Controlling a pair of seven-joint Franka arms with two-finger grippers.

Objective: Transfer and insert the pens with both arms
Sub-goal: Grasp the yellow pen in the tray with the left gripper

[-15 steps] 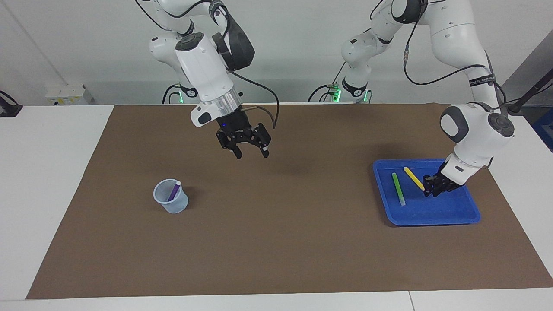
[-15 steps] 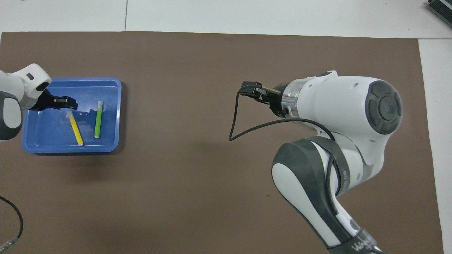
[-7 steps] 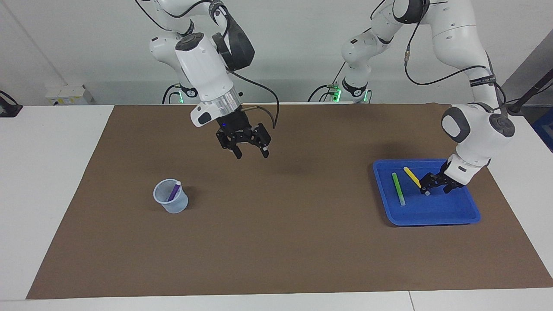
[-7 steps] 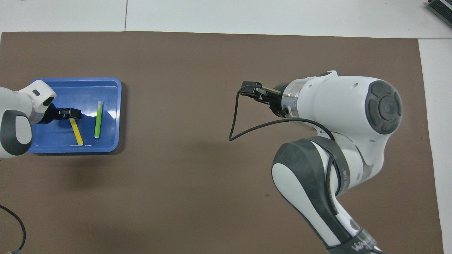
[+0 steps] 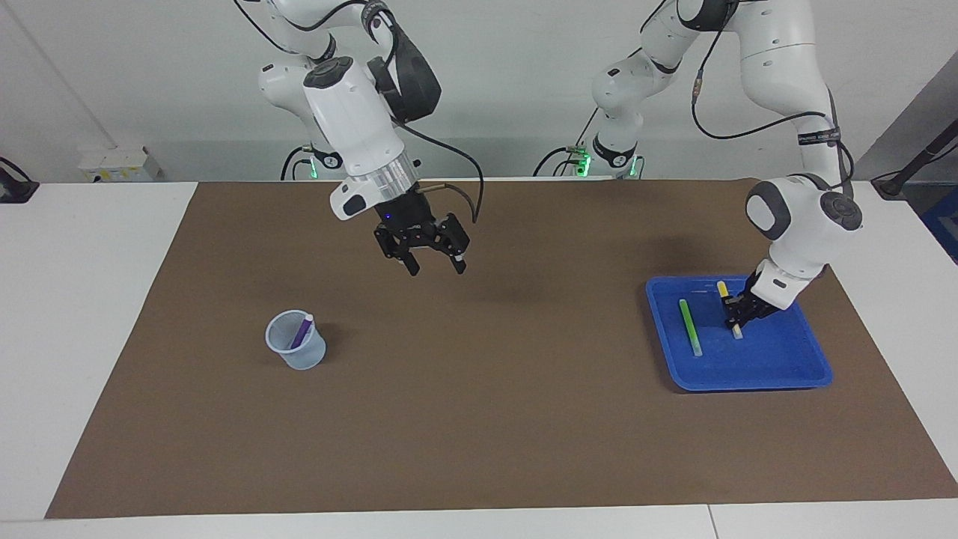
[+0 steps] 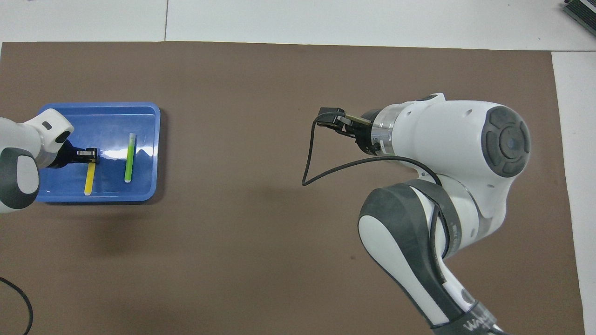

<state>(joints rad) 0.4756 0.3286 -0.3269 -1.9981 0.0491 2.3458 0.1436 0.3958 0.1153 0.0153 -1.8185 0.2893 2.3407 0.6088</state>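
My left gripper point(image 5: 736, 322) is down in the blue tray point(image 5: 782, 368) and shut on the yellow pen point(image 5: 722, 289) near its pale end. In the overhead view the left gripper point(image 6: 91, 154) holds the yellow pen point(image 6: 89, 179) at its end farther from the robots. The green pen point(image 5: 690, 327) lies in the tray beside it, and also shows in the overhead view point(image 6: 129, 157). The purple pen point(image 5: 302, 330) stands tilted in a clear cup point(image 5: 294, 348). My right gripper point(image 5: 434, 262) is open and empty, in the air over the mat's middle.
A brown mat point(image 5: 479, 419) covers the table. The tray point(image 6: 139, 111) sits toward the left arm's end and the cup toward the right arm's end. In the overhead view the right arm point(image 6: 447, 153) hides the cup.
The left gripper came down onto the yellow pen and closed on it. The pen has swung from slanted to nearly parallel with the green pen. The right arm has not moved.
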